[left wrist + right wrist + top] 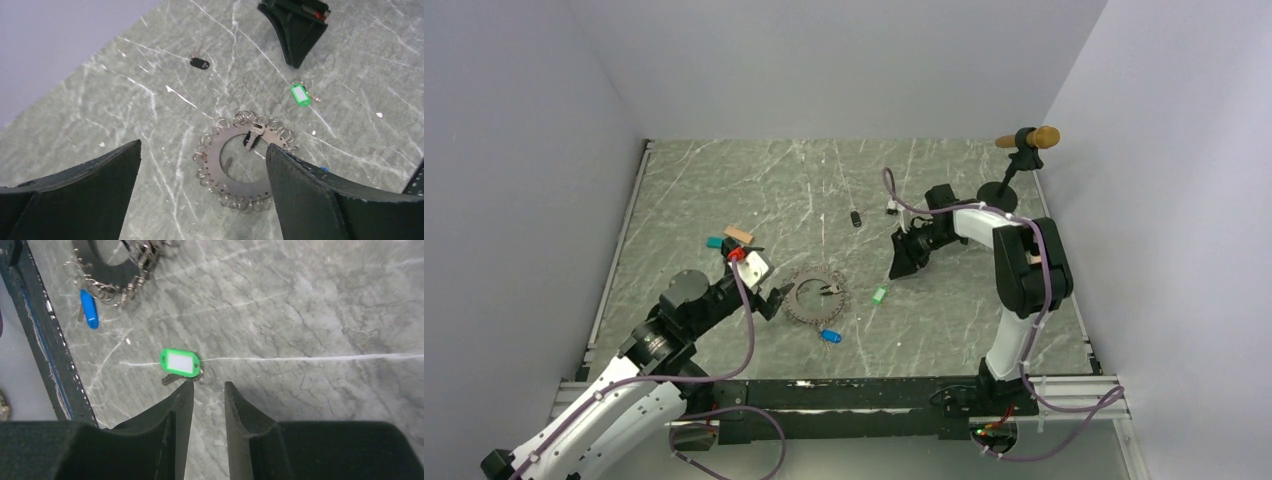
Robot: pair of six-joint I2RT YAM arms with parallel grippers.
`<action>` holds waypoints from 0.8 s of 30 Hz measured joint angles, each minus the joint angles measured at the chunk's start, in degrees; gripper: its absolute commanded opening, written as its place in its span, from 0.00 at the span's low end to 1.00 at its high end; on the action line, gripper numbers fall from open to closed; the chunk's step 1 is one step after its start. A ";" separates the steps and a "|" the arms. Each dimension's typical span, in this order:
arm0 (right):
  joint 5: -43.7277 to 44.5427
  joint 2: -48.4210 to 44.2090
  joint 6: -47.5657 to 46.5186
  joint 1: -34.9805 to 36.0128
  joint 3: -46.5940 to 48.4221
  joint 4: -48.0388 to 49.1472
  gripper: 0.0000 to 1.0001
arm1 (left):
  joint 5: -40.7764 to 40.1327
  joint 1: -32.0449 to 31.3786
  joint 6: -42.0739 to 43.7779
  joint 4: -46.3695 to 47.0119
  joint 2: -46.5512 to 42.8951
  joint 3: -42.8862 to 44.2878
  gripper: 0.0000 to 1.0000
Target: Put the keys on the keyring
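**Finding: task incomplete.**

The keyring (212, 156) lies flat near the middle of the counter (724, 180). It is a dark flat band fringed all round with small wire loops.

The green key (180, 362) lies loose on the counter to the right of the keyring. It is clear of the keyring and joined to nothing.

The blue key (89, 309) lies at the keyring's near edge, touching the fringe of loops. No view lets us tell whether it is threaded on a loop or only resting against one.

**Right end effector (207, 386).** The jaws are parted by a narrow gap with nothing between them, so it holds nothing. Its fingertips are just short of the green key, and one tip is just beside the small metal ring under the tag. We cannot tell whether that tip touches the ring.

**Left end effector (204, 147).** The jaws are spread wide and it holds nothing. It is poised at the left side of the keyring, and its wrist view shows the ring framed between the two fingers.

**Judgement.** At best one of the keys is on the ring. The green key has yet to be gripped, carried across and threaded onto a loop. The blue key needs checking, and if it is loose it needs the same treatment. We judge that the left arm is placed to steady the ring, though it has no hold on it.
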 measured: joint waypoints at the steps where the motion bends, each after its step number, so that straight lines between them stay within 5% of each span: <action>1: -0.04 -0.98 -0.50 -0.02 0.00 -0.15 0.34 | 0.44 0.28 -0.96 0.11 0.83 0.00 0.99; 4: -0.04 -7.61 -2.73 -0.07 0.00 -0.33 0.46 | 2.58 1.46 -5.33 -0.70 5.92 1.29 1.00; 7: -0.24 -17.25 -4.24 -0.07 -0.57 1.44 0.95 | 5.77 2.60 -10.67 -2.16 13.51 4.63 0.99; 8: -0.57 -20.70 -3.80 -0.11 -1.22 3.13 0.99 | 7.06 2.84 -12.35 -2.71 16.02 5.84 0.99; 12: -10.01 -28.41 1.16 -0.28 -0.61 8.79 0.99 | 11.82 3.19 -17.14 -5.25 23.23 9.07 0.98; 15: -15.45 -25.55 -0.52 0.33 0.83 8.15 0.98 | 14.08 3.19 -20.94 -6.54 27.74 10.36 0.83; 24: -16.17 -24.15 -0.63 0.81 -3.85 7.13 0.98 | 10.40 -1.09 -38.36 -7.93 40.72 10.38 0.57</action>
